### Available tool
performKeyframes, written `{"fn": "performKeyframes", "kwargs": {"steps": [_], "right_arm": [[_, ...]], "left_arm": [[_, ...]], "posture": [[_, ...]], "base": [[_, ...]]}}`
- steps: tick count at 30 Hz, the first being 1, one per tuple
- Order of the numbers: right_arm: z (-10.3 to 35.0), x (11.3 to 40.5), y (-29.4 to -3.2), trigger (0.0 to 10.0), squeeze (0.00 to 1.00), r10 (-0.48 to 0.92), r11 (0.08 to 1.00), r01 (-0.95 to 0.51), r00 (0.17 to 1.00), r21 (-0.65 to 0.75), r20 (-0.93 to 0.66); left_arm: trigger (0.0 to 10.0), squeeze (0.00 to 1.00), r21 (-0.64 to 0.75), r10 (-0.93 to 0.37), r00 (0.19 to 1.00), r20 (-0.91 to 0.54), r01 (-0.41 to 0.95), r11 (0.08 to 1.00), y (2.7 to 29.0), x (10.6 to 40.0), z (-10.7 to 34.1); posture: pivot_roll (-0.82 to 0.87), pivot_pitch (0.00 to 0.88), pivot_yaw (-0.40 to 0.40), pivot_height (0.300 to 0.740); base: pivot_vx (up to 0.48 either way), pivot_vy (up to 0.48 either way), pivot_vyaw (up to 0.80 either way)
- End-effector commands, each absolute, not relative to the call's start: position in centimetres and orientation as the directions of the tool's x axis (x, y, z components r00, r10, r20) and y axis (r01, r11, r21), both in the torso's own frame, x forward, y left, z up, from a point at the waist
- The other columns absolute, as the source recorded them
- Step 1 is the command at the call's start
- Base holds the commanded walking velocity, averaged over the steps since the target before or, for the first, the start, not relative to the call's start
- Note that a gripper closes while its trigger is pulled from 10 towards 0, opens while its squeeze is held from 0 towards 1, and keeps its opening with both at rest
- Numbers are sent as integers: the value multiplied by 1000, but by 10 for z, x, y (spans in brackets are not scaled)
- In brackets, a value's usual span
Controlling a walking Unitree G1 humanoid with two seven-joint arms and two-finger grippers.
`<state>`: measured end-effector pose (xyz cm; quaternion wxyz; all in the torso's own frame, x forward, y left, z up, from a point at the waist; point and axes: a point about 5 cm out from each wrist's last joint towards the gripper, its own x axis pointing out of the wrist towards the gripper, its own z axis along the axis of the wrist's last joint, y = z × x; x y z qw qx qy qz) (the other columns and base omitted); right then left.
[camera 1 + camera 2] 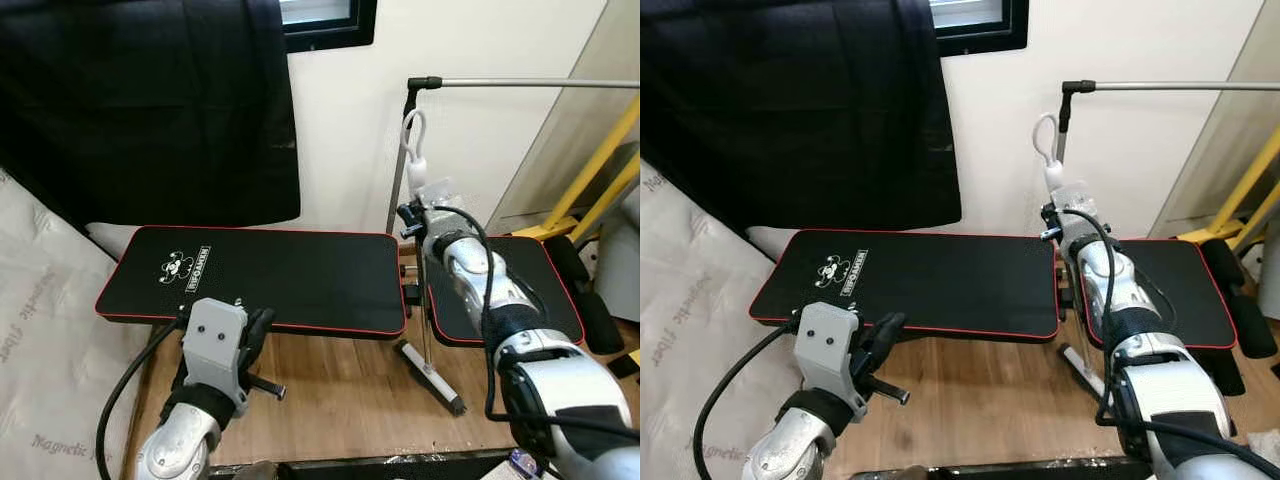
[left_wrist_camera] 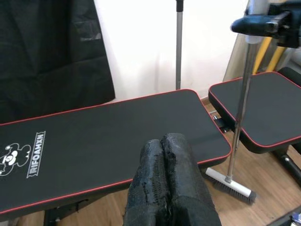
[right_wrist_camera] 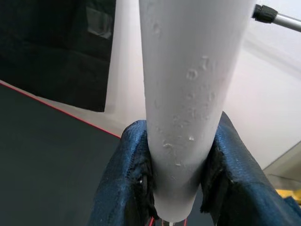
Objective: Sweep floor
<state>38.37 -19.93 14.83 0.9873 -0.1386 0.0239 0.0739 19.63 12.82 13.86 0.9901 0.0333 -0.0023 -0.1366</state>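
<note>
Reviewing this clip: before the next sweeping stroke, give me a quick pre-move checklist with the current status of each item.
1. right gripper clamped on the broom handle: ok.
2. Broom head down on the wooden floor: ok.
3. left gripper shut, holding nothing, over the bench: ok.
4. Room for a stroke: not ok, the head sits in the gap between the bench pads.
5. Debris on the floor: cannot tell.

"RIFOAMXN", seemingly, on black bench (image 2: 117,136)

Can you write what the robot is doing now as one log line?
right gripper: shut on broom handle | brush: on floor between benches | left gripper: shut, idle, over bench
</note>
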Motion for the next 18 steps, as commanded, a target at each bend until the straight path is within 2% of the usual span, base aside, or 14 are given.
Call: {"fn": "performKeyframes", "kwargs": {"steps": [1,8,18], "right_arm": [[136,376,-211,0,0,120,962,-149,983,-229,-137],[143,364,-227,0,0,98,960,-138,980,-242,-171],[151,353,-219,0,0,152,956,-200,963,-213,-225]], "left_arm": [[10000,0,69,-273,962,-27,274,959,130,197,133],[10000,0,68,-272,962,-25,273,960,132,201,132],[10000,0,70,-271,962,-27,273,960,132,207,128]], "posture": [[24,102,-23,740],[1,88,-22,740],[-10,54,-23,740]], "base": [[0,0,0],[0,0,0],[0,0,0]]}}
